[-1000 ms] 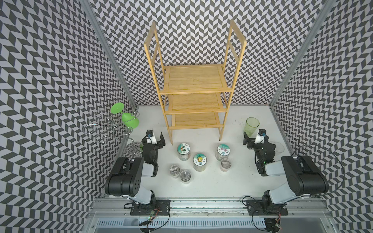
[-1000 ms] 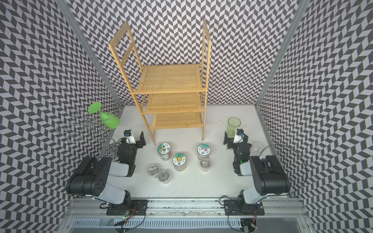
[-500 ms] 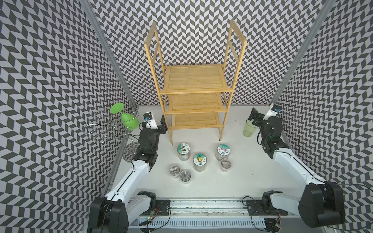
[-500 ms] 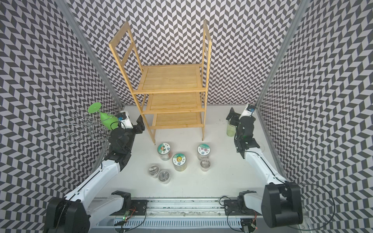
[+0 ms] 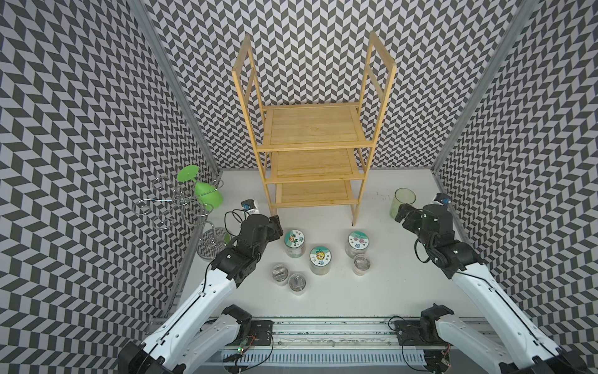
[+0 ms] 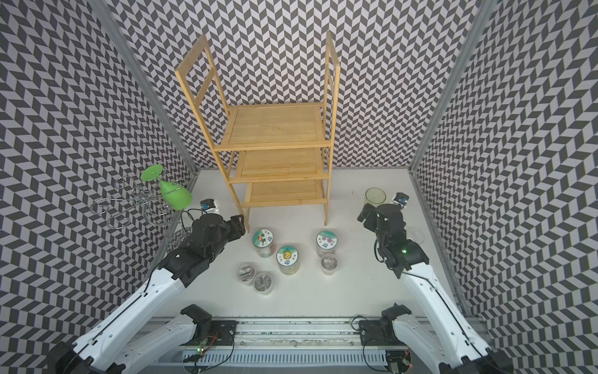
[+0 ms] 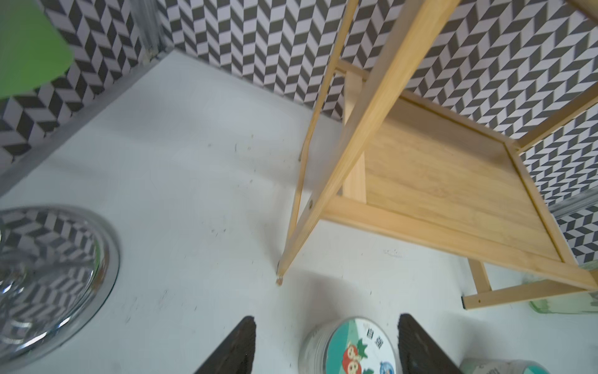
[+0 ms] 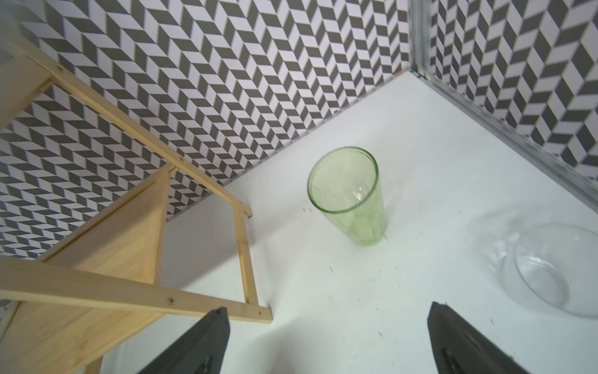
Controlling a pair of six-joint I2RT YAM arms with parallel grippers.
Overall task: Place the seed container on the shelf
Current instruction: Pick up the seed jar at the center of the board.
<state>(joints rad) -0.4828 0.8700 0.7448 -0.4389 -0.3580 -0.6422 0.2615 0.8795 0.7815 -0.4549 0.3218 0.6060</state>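
Nothing held.
Both spread: left pincer (image 7: 326,320) by a lidded jar (image 7: 352,349), right pincer (image 8: 328,307) facing a green tumbler (image 8: 348,198).

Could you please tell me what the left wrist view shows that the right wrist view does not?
Only the left wrist view shows the printed-lid jar close ahead of the left gripper, the chrome stand base and the edge of a green goblet. Only the right wrist view shows the clear glass bowl, the right gripper and the green tumbler whole; a pale green sliver at the left one's edge may be it. Both show the bamboo shelf, the white table and the patterned wall.
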